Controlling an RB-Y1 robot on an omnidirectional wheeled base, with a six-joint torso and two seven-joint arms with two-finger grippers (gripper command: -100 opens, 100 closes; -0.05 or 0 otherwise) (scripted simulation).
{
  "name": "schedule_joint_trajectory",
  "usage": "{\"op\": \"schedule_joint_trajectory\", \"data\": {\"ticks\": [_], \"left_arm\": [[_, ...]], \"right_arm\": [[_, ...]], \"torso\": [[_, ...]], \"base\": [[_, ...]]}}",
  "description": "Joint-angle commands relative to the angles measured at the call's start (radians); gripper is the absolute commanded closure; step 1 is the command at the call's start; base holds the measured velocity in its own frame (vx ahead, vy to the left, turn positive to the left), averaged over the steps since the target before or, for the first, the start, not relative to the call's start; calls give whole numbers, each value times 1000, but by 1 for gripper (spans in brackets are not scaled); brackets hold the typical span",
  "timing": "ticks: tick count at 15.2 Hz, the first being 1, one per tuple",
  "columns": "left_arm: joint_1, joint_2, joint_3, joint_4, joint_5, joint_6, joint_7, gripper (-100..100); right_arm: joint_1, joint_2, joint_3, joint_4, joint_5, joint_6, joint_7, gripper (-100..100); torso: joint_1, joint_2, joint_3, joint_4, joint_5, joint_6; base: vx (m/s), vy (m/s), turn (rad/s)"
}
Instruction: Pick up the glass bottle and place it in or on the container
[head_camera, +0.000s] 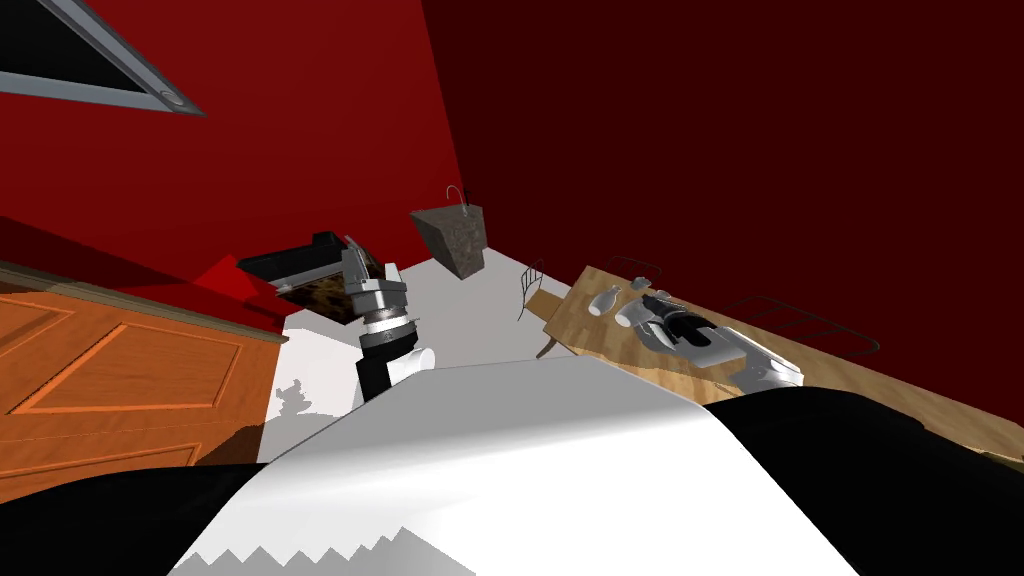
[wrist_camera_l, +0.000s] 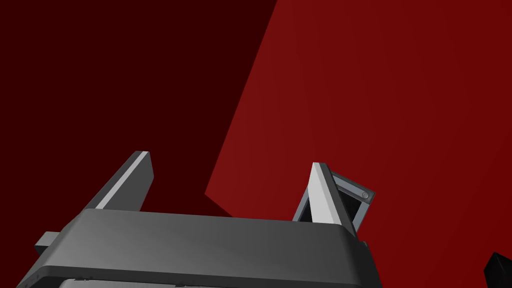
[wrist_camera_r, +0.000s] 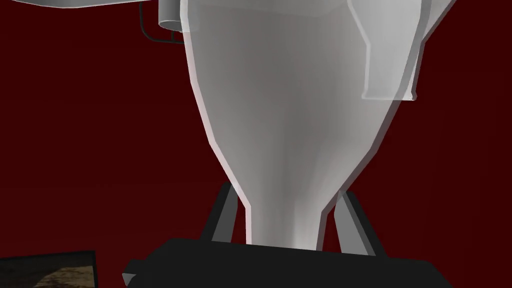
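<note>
A white bottle (wrist_camera_r: 285, 125) fills the right wrist view, its narrow neck pointing down between the two fingers of my right gripper (wrist_camera_r: 287, 200), which is shut on that neck. In the head view the same gripper (head_camera: 648, 318) reaches over a wooden table (head_camera: 600, 350) at the right, with the bottle (head_camera: 630, 313) at its tip. A second white, vase-shaped vessel (head_camera: 604, 300) stands just beside it, and a small grey object (head_camera: 640, 284) lies behind. My left gripper (wrist_camera_l: 230, 160) is raised at centre left (head_camera: 355, 252), open, holding nothing.
Thin wire chairs (head_camera: 528, 285) stand around the table. A grey basin with a tap (head_camera: 452, 240) hangs on the red wall. A dark box (head_camera: 295, 268) sits behind my left arm, and an orange panelled cabinet (head_camera: 120, 370) stands at the left.
</note>
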Motion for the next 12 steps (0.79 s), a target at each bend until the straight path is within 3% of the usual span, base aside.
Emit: {"op": "schedule_joint_trajectory", "data": {"ticks": [1, 9, 10, 12], "left_arm": [[0, 0, 0, 0, 0, 0, 0, 0], [0, 0, 0, 0, 0, 0, 0, 0], [0, 0, 0, 0, 0, 0, 0, 0], [0, 0, 0, 0, 0, 0, 0, 0]], "right_arm": [[11, -44, -5, -6, -25, 20, -24, 100], [67, -192, -27, -32, -112, 84, -102, 100], [67, -192, -27, -32, -112, 84, -102, 100], [89, -245, -35, -42, -147, 110, -132, 100]], "torso": [[0, 0, 0, 0, 0, 0], [-1, 1, 1, 1, 1, 0], [1, 0, 0, 1, 1, 0], [2, 0, 0, 0, 1, -1]], "base": [[-80, -102, 59], [-93, -96, 84], [-84, -62, 52], [-97, -74, 77]]}}
